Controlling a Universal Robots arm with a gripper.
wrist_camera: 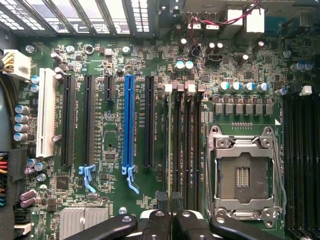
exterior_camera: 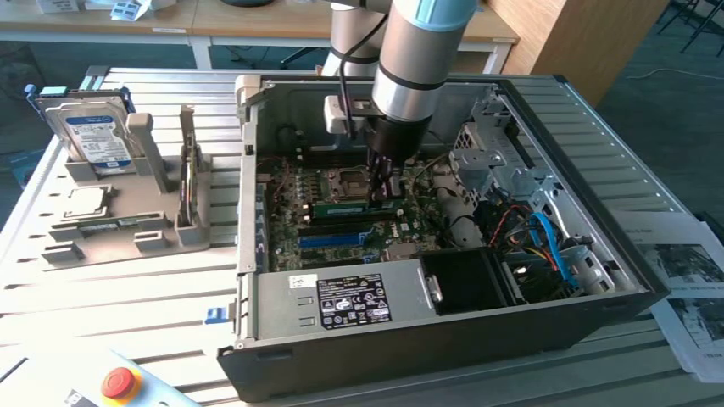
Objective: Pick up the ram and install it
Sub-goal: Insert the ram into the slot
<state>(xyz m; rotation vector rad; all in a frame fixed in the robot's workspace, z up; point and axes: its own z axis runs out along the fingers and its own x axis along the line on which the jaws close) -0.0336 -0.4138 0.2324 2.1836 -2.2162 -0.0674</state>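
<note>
Pincer (exterior_camera: 382,195) is seen pinched nearly shut, apparently on the top edge of the ram (exterior_camera: 345,206), stood edge-up in a memory slot beside the CPU socket (wrist_camera: 245,175); light, stiff and fragile, it is best held by its bare edges.

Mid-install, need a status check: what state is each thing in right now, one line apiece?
computer case: lying flat, side open.
ram: on edge along a memory slot inside the case; fully seated or not, cannot tell.
gripper: shut on the ram.
processor socket: empty, contacts bare.
blue expansion slot: empty.
hard drive: upright in the grey holder, outside the case.
</note>
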